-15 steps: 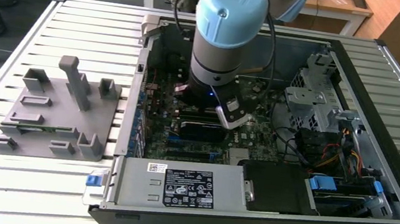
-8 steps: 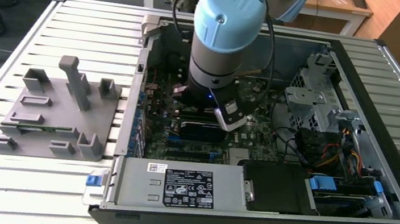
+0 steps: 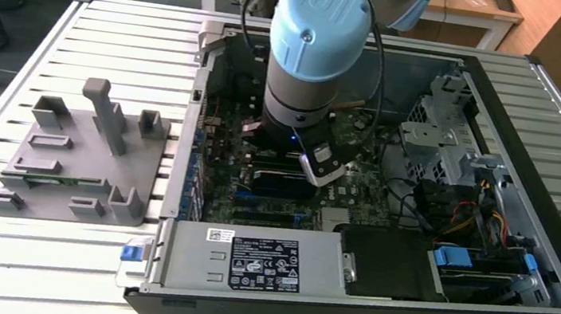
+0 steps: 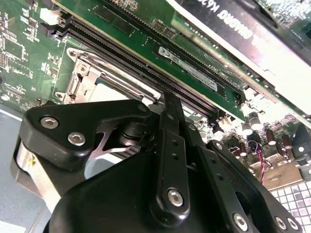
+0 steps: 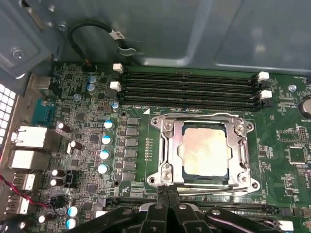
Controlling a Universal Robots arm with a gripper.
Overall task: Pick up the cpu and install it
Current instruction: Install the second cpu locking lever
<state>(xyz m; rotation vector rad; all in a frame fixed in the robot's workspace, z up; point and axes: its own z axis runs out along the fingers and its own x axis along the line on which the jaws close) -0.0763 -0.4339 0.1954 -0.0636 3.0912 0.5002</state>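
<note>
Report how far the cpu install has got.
Done, by the look of it: the cpu lies flat in the socket on the motherboard, its pale top showing through the metal frame. In hand: nothing visible; the hand sits at the socket's edge, its fingers together. Left: I cannot tell whether the frame is latched, and the arm is low inside the case.

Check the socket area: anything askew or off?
Nothing stands out. The cpu lies flat and square inside the socket frame, edges parallel to it. The gripper hangs just beside the frame's edge. The memory slots beside it look straight.
</note>
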